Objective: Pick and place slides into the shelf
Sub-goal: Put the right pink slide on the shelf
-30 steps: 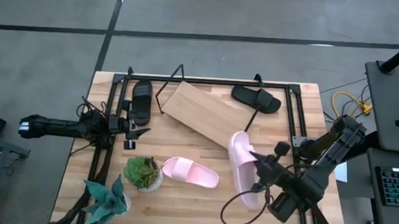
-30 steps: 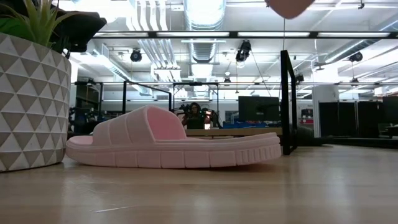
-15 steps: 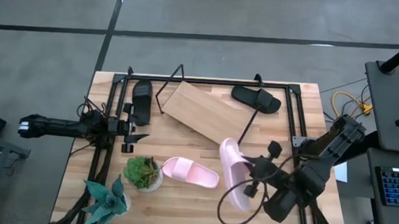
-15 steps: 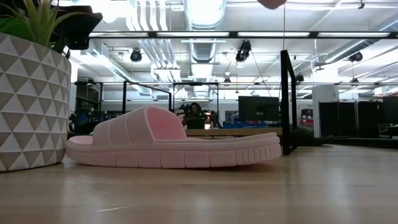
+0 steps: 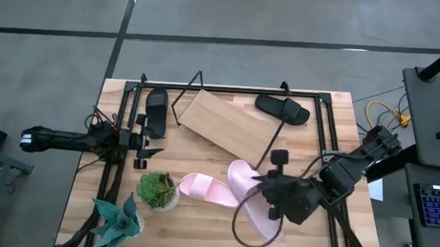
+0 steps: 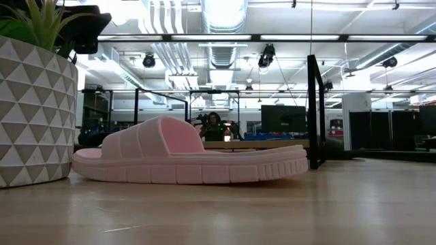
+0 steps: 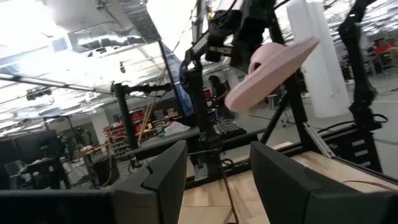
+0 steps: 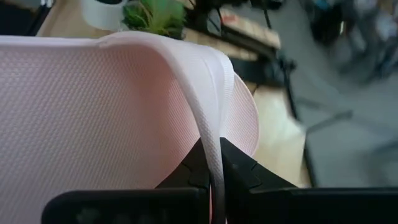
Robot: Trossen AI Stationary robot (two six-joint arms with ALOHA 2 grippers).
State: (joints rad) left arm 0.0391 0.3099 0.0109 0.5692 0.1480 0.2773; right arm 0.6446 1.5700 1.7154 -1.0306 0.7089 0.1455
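Observation:
My right gripper (image 5: 270,197) is shut on a pale pink slide (image 5: 246,198), held in the air over the table's near middle. The held slide also shows in the left wrist view (image 7: 270,65). The other pink slide (image 5: 208,189) lies sole down on the tabletop; the low view shows it too (image 6: 191,160). Two black slides (image 5: 156,110) (image 5: 282,108) lie at the far side, either side of the shelf (image 5: 227,128), a light-wood board lying askew on its black wire frame. My left gripper (image 5: 145,145) is open and empty at the table's left. My right gripper pinches the pink slide's thin strap wall (image 8: 210,134) between its two fingers (image 8: 239,171), one finger on each face of the wall. The slide is lifted clear of the table and hangs tilted (image 7: 270,65) from the gripper.
A triangle-patterned pot with a green plant (image 5: 158,190) stands near the lying pink slide, and a teal leafy plant (image 5: 118,221) stands at the near left corner. Black frame rails (image 5: 323,122) run along the table's sides. A cable loop (image 5: 247,236) hangs under the right arm.
My right gripper has carried the pink slide toward the table's left edge, closer to the lying pink slide, still shut on it. The slide has turned about in the air and has left the top of the low view.

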